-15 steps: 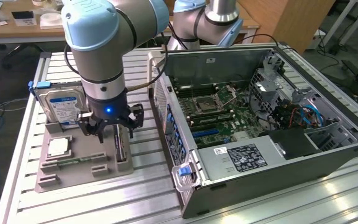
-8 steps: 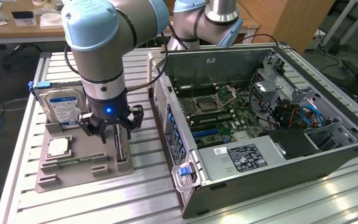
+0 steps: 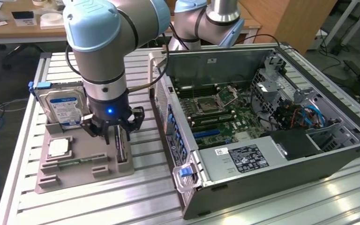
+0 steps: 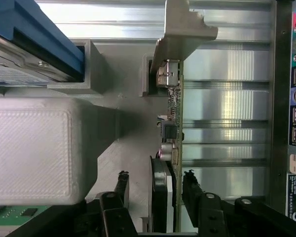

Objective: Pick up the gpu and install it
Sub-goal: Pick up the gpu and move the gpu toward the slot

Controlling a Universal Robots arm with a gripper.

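A robot arm (image 3: pixel 105 51) reaches down over a slatted metal bench (image 3: pixel 73 201), with its end effector (image 3: pixel 118 136) low over a grey parts holder (image 3: pixel 83 176). In the exterior view the holder lies at nine o'clock from an open computer case (image 3: pixel 261 140), whose motherboard is exposed. The gpu (image 3: pixel 122 149), a thin dark card, stands on edge in a slot on the holder's three o'clock side, nearest the case. In the wrist view its silvery metal bracket (image 4: pixel 185 29) is at the far end and a black fan (image 4: pixel 160 192) is at the near end. The end effector is spread, and its dark fingers (image 4: pixel 122 185) straddle the card, one on each side at the fan end. One finger is clearly apart from the card and the other is just beside it; whether that one touches is unclear. A hard drive (image 3: pixel 64 105) with a blue-white label stands at the holder's eleven o'clock, and a processor chip (image 3: pixel 58 147) lies at nine o'clock.
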